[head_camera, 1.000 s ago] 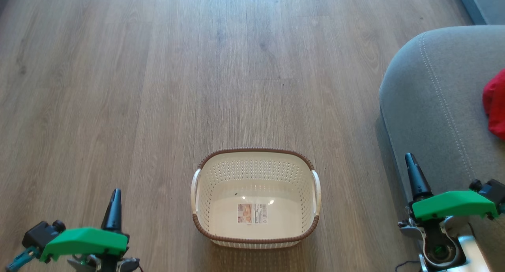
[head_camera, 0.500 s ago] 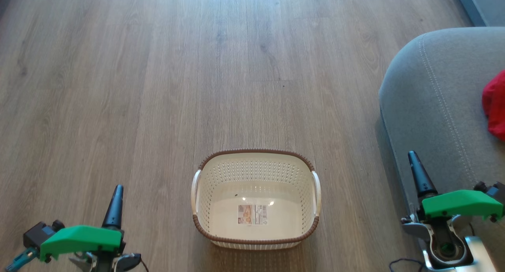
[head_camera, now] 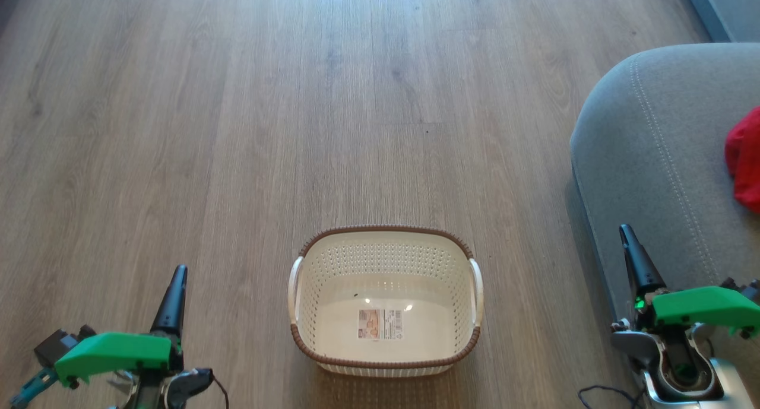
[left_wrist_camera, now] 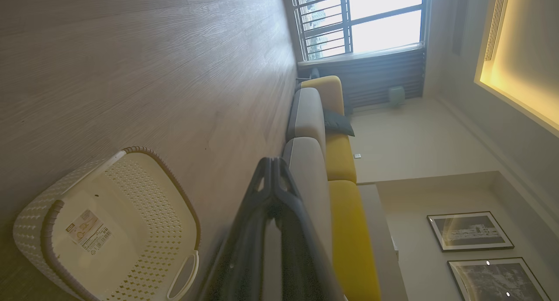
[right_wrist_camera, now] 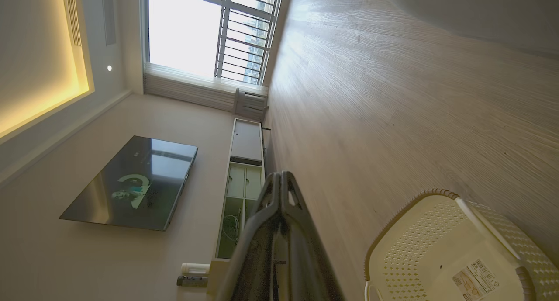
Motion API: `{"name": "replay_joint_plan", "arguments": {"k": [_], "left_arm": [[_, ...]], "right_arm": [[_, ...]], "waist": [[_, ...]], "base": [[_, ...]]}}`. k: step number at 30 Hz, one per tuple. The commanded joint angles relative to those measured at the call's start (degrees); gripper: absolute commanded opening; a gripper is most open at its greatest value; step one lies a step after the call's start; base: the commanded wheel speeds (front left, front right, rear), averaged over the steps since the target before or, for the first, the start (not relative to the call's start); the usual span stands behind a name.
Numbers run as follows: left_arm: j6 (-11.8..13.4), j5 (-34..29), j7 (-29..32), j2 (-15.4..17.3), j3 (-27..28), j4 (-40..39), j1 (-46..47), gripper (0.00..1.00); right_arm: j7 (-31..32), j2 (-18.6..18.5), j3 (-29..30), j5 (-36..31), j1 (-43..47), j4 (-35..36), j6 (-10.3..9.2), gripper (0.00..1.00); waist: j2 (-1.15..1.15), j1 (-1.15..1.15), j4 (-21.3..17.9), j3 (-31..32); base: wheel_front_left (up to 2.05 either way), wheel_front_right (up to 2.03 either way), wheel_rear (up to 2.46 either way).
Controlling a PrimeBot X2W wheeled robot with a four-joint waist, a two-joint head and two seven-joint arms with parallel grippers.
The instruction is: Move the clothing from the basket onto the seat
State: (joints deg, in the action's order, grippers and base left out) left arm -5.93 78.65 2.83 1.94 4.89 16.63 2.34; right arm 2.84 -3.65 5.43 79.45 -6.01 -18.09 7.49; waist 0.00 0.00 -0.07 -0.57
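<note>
Soft red fabric clothing [head_camera: 745,159] on stitched grey upholstered seat [head_camera: 653,130], right of perforated cream basket [head_camera: 386,228]; your left gripper [head_camera: 179,270], right gripper [head_camera: 624,229] closed, clear of it.

A pale grey-brown wood-plank floor [head_camera: 237,130] ran across the room toward a tall barred window [right_wrist_camera: 188,34], bright with daylight. A dark television [right_wrist_camera: 131,183] hung on the wall above a low cabinet [right_wrist_camera: 246,141] with open compartments, its screen catching reflections. Across the room, a dark throw pillow [left_wrist_camera: 337,122] leaned against yellow back cushions [left_wrist_camera: 345,213], and two framed pictures [left_wrist_camera: 469,231] hung on the wall behind them.
</note>
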Motion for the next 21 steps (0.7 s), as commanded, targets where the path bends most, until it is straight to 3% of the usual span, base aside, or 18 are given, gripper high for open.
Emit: {"name": "replay_joint_plan", "arguments": {"k": [1, 21], "left_arm": [[-0.5, 1.6, 0.6, 0.8, 1.4, -2.1, 2.9, 0.00], [-1.6, 13.5, 3.7, 0.9, 1.6, -2.6, 3.9, 0.00]], "right_arm": [[0.6, 0.2, -0.5, 1.4, -0.6, 2.5, 0.00, 0.00], [3.7, 0.8, 1.1, 12.7, -0.2, 4.1, 0.00, 0.00]], "waist": [[0.00, 0.00, 0.0, 0.0], [0.00, 0.00, 0.1, 0.4]], "base": [[0.00, 0.00, 0.00], [0.00, 0.00, 0.00]]}}
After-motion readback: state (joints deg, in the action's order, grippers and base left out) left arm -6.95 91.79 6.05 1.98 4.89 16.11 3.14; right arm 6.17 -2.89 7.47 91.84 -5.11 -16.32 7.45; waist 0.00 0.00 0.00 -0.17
